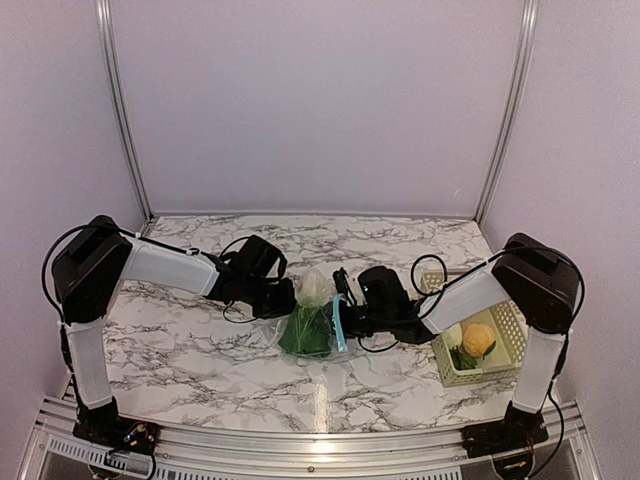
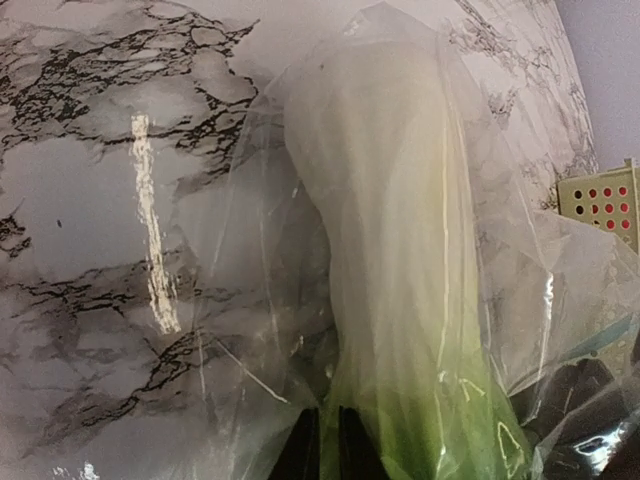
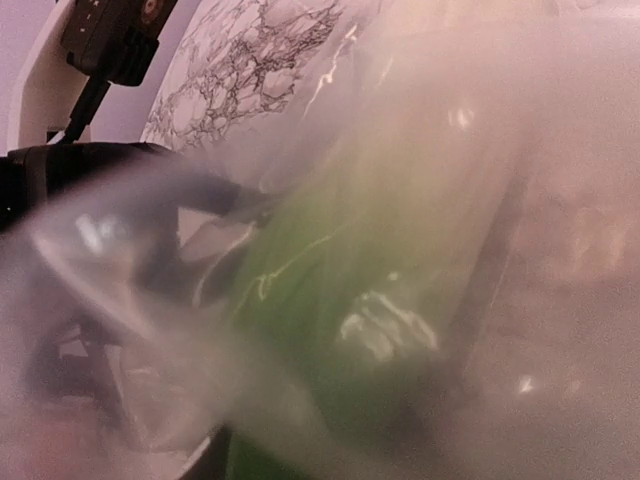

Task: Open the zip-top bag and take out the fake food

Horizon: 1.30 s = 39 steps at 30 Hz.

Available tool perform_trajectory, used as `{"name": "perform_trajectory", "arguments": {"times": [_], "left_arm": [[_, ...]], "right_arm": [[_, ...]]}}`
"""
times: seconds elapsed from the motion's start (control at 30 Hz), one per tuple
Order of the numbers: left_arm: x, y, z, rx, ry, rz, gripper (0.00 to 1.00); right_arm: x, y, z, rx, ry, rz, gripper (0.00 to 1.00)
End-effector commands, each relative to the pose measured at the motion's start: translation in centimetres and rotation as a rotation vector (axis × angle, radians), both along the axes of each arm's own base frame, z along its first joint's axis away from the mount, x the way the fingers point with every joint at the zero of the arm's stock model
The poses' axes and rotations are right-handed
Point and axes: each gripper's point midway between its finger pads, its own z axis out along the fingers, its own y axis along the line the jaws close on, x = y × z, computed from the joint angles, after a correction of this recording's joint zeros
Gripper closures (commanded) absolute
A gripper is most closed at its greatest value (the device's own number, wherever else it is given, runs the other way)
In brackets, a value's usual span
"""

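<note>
Top external: bag (image 1: 315, 292) sits mid-bench between left gripper (image 1: 278, 298) and right gripper (image 1: 348, 312). Vegetable (image 1: 305, 332) is inside, long axis far-to-near edge, stem far. Zipper strip (image 1: 338, 325) faces the right gripper, so that arm is nearer. Plastic hides both grips; cannot tell.

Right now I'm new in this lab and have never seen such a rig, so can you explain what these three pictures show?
Two robot arms stand at a marble table. The top picture looks down from behind them; the other two come from cameras on each wrist, close up. Between the left gripper and right gripper is a clear zip-top bag holding a green leafy vegetable. Both grippers are at the bag, but whether they clamp it is unclear. A lattice basket on the right holds a yellow-orange fruit.
</note>
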Motion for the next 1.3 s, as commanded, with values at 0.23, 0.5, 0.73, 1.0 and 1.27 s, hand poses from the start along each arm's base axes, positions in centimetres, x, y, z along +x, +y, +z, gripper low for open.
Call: {"name": "perform_trajectory", "arguments": {"times": [0.23,0.5,0.73,1.0,1.27], "left_arm": [[0.1,6.7,4.7,0.118,-0.104,0.09,0.67],[-2.4,8.2,1.8,0.115,-0.03,0.036,0.61],[-3.1,7.1,0.8,0.051,0.013,0.009,0.6],[-3.0,6.7,-0.7,0.057,0.054,0.013,0.66],[-1.3,7.9,-0.3,0.111,0.017,0.103,1.0]], "right_arm": [[0.3,0.8,1.2,0.012,-0.022,0.024,0.93],[0.5,0.4,3.2,0.115,-0.02,0.057,0.95],[0.4,0.1,3.1,0.119,-0.016,0.067,0.95],[0.6,0.1,3.9,0.131,-0.03,0.062,0.96],[0.8,-0.2,4.6,0.114,-0.043,0.052,0.96]]}}
